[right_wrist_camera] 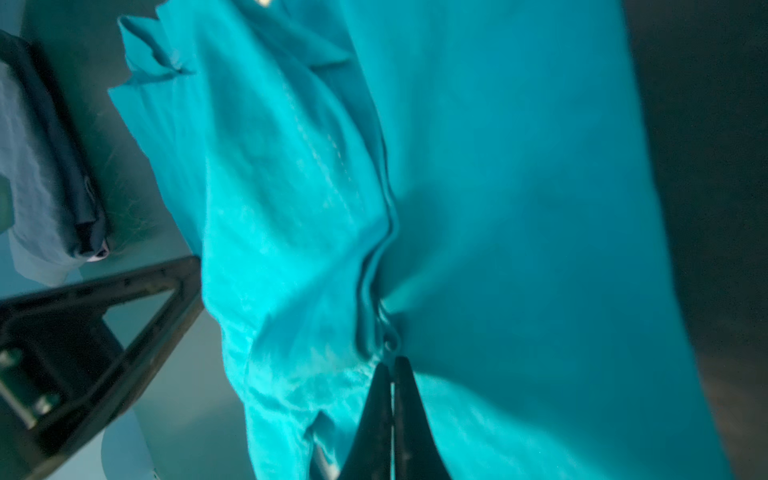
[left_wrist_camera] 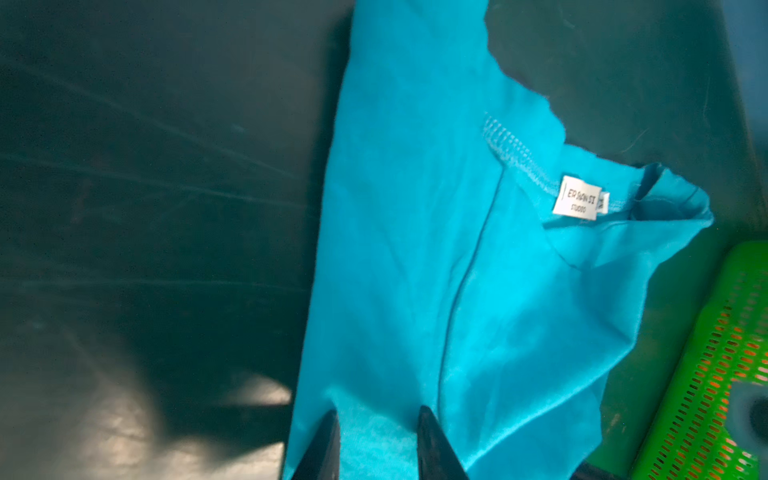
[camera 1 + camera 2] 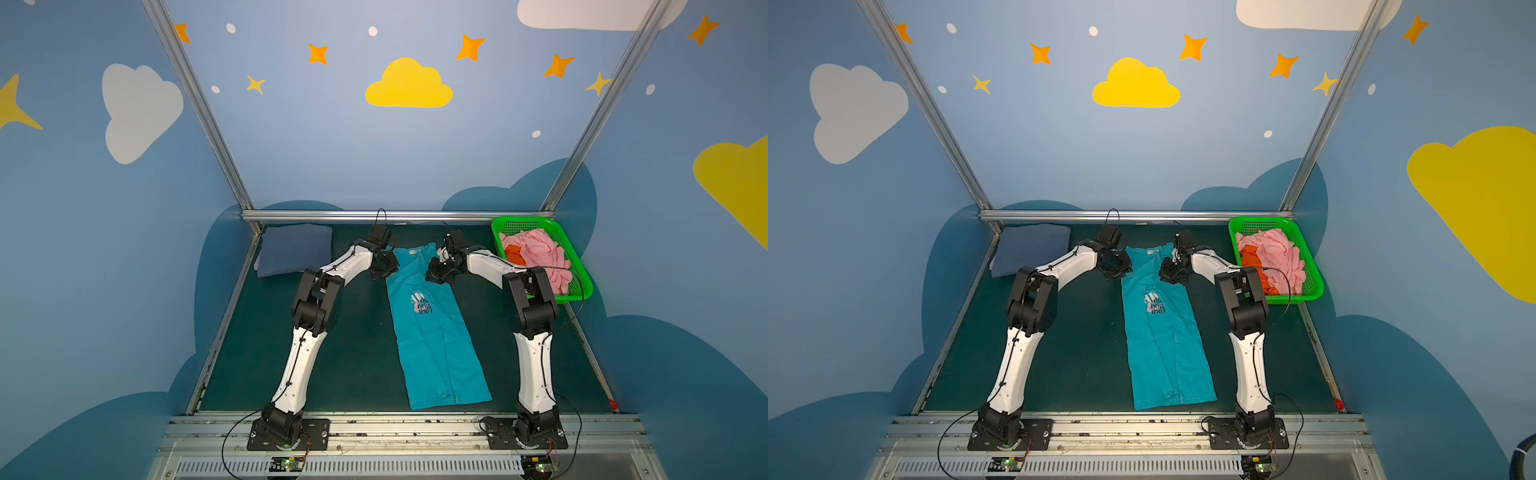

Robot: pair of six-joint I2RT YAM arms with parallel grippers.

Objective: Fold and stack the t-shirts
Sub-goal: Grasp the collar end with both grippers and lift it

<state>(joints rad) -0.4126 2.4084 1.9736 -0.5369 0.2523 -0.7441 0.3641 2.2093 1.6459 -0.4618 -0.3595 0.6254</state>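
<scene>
A teal t-shirt (image 3: 432,332) (image 3: 1163,345) lies in the middle of the dark mat as a long narrow strip, collar at the far end, print facing up. My left gripper (image 3: 384,272) (image 2: 376,411) sits on its far left edge, jaws apart over flat teal cloth (image 2: 415,249). My right gripper (image 3: 438,276) (image 1: 392,361) is at the far right edge, shut on a puckered fold of the teal shirt (image 1: 498,208). A folded slate-blue t-shirt (image 3: 295,253) rests at the back left. Pink (image 3: 536,253) and orange (image 3: 515,255) t-shirts are crumpled in the basket.
The green perforated basket (image 3: 575,298) (image 2: 706,374) stands at the back right corner, close behind my right arm. Metal frame rails run along the back and both sides of the mat. Blue painted walls enclose the space.
</scene>
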